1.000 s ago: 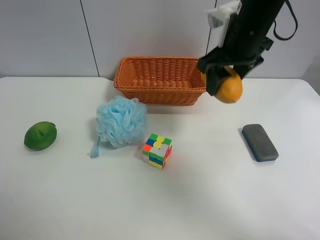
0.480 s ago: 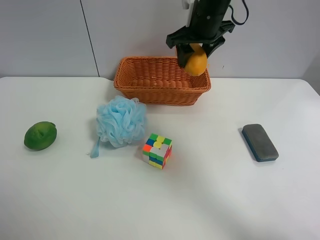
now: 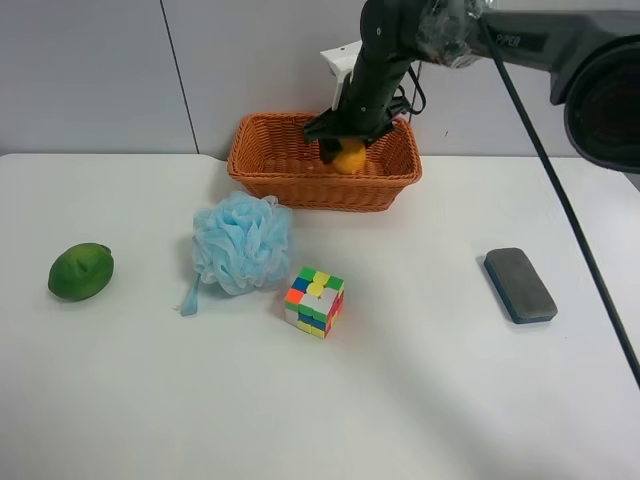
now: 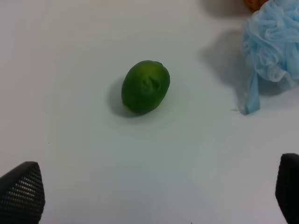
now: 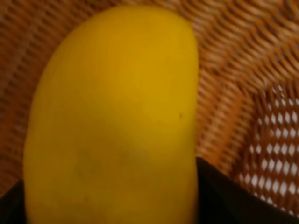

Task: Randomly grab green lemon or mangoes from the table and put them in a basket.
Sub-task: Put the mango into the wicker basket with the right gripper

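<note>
White table [image 3: 420, 400] spreads below a grey wall, with the wicker basket [image 3: 262, 160] at its far edge. The right arm reaches down into that basket, and its pincer [image 3: 345, 140] grasps the orange-yellow mango [image 3: 350, 160]. In the right wrist view dark fingers hug both lower flanks of the fruit, with weave close behind it. Whether the mango touches the basket floor I cannot tell.

The step in hand looks like the drop-off of the mango. Next the fingers need to part, and then the arm should rise straight up, clear of the rim.

The green lemon [image 4: 145, 87] lies alone on the table, well apart from the basket and near the blue bath pouf [image 3: 243, 242]. The left pincer [image 4: 154, 186] hangs high and back from it, released, its fingers spread wide. That lemon seems the likely next pick.
</note>
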